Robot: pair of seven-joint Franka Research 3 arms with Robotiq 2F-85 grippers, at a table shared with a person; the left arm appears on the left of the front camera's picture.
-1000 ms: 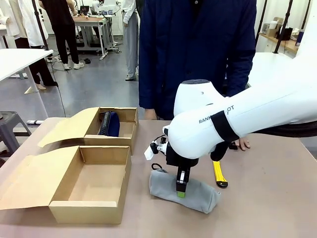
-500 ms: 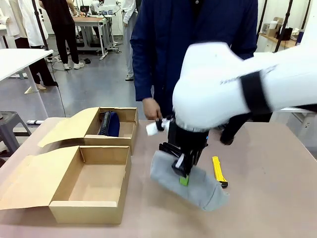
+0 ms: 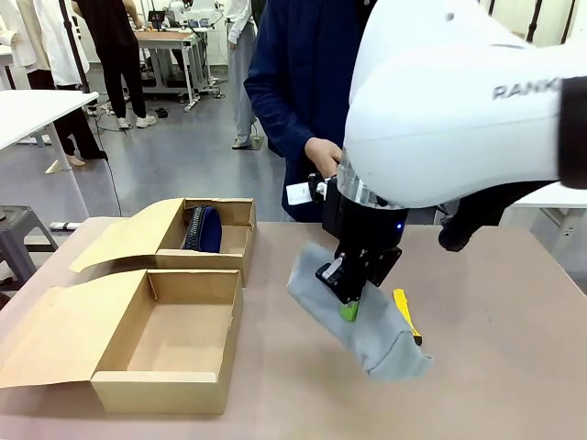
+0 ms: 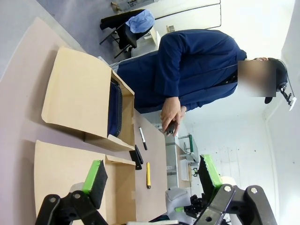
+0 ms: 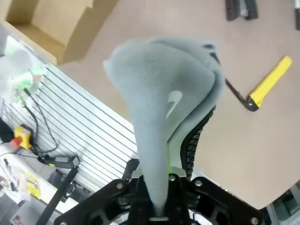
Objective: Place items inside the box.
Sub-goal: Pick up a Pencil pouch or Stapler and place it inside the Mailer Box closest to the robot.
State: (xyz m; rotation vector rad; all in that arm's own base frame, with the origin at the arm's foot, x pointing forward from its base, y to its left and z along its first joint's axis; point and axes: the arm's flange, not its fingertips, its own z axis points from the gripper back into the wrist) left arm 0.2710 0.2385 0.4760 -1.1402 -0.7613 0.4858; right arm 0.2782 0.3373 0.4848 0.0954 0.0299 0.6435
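My right gripper [image 3: 349, 309] is shut on the grey fabric pouch [image 3: 371, 335], which hangs tilted well above the table. In the right wrist view the pouch [image 5: 159, 108] rises from between the fingers and hides them. The yellow-and-black utility knife [image 3: 407, 318] lies on the table just behind the pouch. The dark navy pouch [image 3: 204, 229] stands in the far cardboard box [image 3: 234, 213]. The near box [image 3: 174, 339] holds nothing. My left gripper [image 4: 152, 176] is open, high above the table. Ahead of it lie the marker pen [image 4: 142, 138] and the black stapler [image 4: 137, 157].
A person in a dark blue coat stands at the far side with one hand [image 3: 323, 154] at waist height. Both boxes have flaps folded out to the left. The stapler [image 5: 241, 8] and knife [image 5: 269, 82] lie apart from each other on the tabletop.
My right gripper has lifted the grey pouch off the table and carried it well up, as the arm swung higher. The person's hand has left the table.
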